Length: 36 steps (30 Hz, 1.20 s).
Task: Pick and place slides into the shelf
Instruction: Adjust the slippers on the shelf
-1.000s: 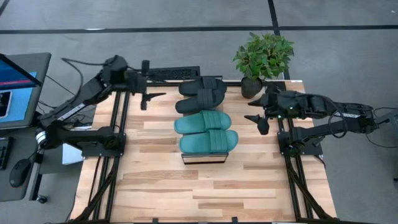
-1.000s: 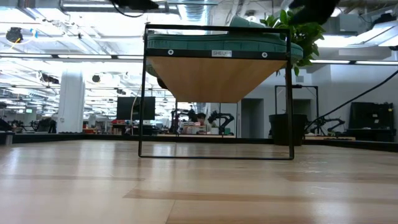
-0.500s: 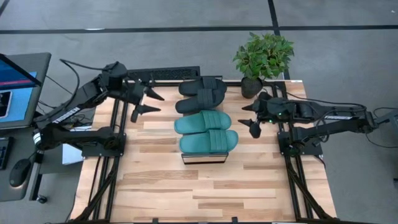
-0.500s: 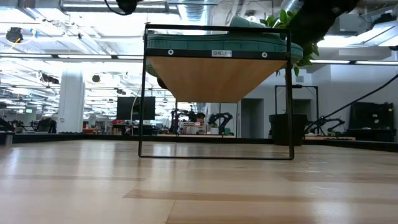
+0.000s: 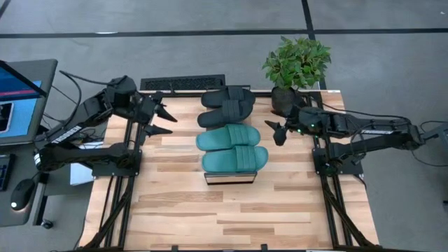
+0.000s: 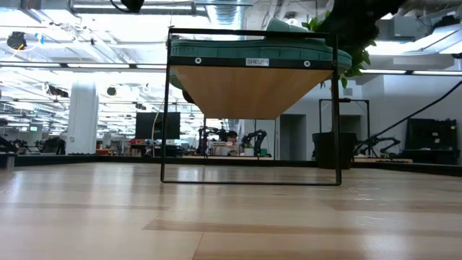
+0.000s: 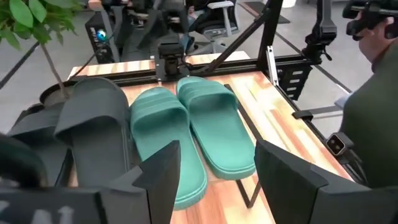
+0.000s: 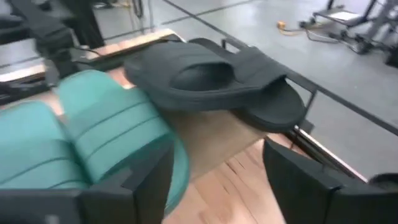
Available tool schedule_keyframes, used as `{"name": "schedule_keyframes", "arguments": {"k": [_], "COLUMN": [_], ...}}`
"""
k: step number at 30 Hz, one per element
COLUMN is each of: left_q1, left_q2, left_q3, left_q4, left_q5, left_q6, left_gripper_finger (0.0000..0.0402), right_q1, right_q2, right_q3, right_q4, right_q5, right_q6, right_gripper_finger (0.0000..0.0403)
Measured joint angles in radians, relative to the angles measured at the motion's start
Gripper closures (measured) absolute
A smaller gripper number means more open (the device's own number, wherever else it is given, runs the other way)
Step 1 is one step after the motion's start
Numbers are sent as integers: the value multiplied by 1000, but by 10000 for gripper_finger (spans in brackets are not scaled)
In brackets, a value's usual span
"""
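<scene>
Slides, two black [image 5: 225, 106] and two teal [image 5: 231, 148], all lie on the shelf [image 5: 229, 177] mid-table; left gripper [image 5: 162, 118] hovers beside it, fingers apart; right gripper [image 5: 275, 131] likewise, fingers apart; both arms should retreat clear without nudging the shoes.

- In the low view, the shelf [image 6: 253, 87] hides the slides lying on it; only a teal edge [image 6: 253, 49] shows.
- In the left wrist view, a person's dark sleeve [image 7: 373, 106] is cut off by the picture's edge.
- In the right wrist view, the teal slides [image 8: 93, 137] look blurred.
</scene>
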Motion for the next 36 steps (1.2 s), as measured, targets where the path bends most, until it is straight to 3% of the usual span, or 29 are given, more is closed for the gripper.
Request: {"name": "schedule_keyframes", "arguments": {"k": [6,13,17,24,36], "left_q1": [-1,0,0,1,1], "left_q2": [-36,-40,-34,-33,-34], "left_q3": [-62,-77,-77,-166,-325], "left_q4": [90,120,127,192,244], "left_q5": [-64,-181,-200,-224,-262], "left_q6": [-4,0,1,-85,-217], "left_gripper_finger": [207,207,207,207,207], "right_q1": [-23,-29,-40,-78,-77], "right_q2": [79,133,131,147,185], "right_q3": [0,31,60,61,61], "right_q4": [-28,-46,-125,-176,-174], "right_q5": [18,27,17,-104,-108], "right_q6": [-8,-152,-191,-266,-350], "right_gripper_finger": [266,391,400,402,403]}}
